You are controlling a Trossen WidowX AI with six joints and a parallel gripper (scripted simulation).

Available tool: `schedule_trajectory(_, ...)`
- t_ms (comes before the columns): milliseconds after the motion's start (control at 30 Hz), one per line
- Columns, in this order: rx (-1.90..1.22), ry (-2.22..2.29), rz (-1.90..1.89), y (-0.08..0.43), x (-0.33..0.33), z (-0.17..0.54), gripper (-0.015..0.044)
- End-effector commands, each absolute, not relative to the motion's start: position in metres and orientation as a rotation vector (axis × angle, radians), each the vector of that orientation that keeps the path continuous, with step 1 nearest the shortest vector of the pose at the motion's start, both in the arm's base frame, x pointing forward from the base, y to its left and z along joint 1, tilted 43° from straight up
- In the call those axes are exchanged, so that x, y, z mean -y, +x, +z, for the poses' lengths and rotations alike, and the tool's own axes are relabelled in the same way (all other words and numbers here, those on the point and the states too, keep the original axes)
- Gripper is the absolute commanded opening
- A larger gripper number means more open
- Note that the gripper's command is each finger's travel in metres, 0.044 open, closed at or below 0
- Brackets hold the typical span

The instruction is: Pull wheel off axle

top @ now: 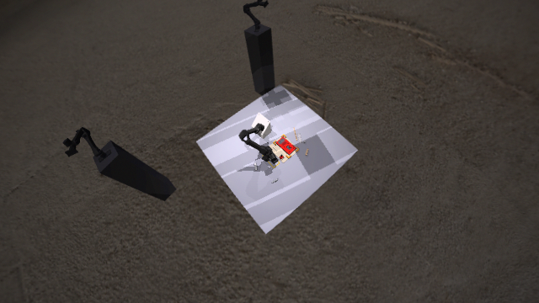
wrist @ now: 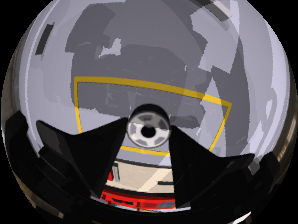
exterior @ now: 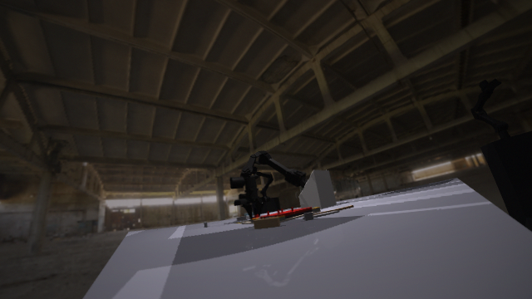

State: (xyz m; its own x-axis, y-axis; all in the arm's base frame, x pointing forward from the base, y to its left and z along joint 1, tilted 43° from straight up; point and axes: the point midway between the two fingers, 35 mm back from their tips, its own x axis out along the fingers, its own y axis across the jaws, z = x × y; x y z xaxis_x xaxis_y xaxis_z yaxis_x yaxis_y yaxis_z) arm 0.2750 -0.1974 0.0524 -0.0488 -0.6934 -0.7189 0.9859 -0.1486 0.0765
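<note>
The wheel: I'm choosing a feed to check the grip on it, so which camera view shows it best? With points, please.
The wrist view: it shows the face and centre hole of the wheel (wrist: 133, 129), between the fingertips of the gripper (wrist: 149, 125). In the top view the arm is tiny and I can't make the wheel out; nor can I in the exterior view.

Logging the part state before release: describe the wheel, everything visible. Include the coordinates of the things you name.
The wheel (wrist: 136, 131) is small and round, with a black tyre and a pale silvery-grey hub that looks like metal or plastic. Darker openings ring a black round centre. The gripper (wrist: 149, 125) is shut on it, one finger at either side, hub face toward the wrist camera. In that view it overlaps the yellow-outlined area (wrist: 76, 105), near its lower edge; whether it touches the table can't be told.
</note>
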Motion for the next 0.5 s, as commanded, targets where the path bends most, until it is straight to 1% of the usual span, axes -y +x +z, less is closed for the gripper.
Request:
schedule_trajectory(0, -0.526, 0.739, -1.586, 0.275, 0.197, 0.053, 0.0184)
schedule_trajectory(133, -0.527, 0.740, -1.586, 0.275, 0.196, 0.054, 0.0289)
schedule_trajectory(167, -0.528, 0.740, -1.586, 0.276, 0.193, 0.057, 0.0300)
schedule_trajectory(367, -0.541, 0.739, -1.581, 0.279, 0.161, 0.090, 0.0300)
schedule_trajectory(467, -0.542, 0.738, -1.581, 0.278, 0.156, 0.096, 0.0300)
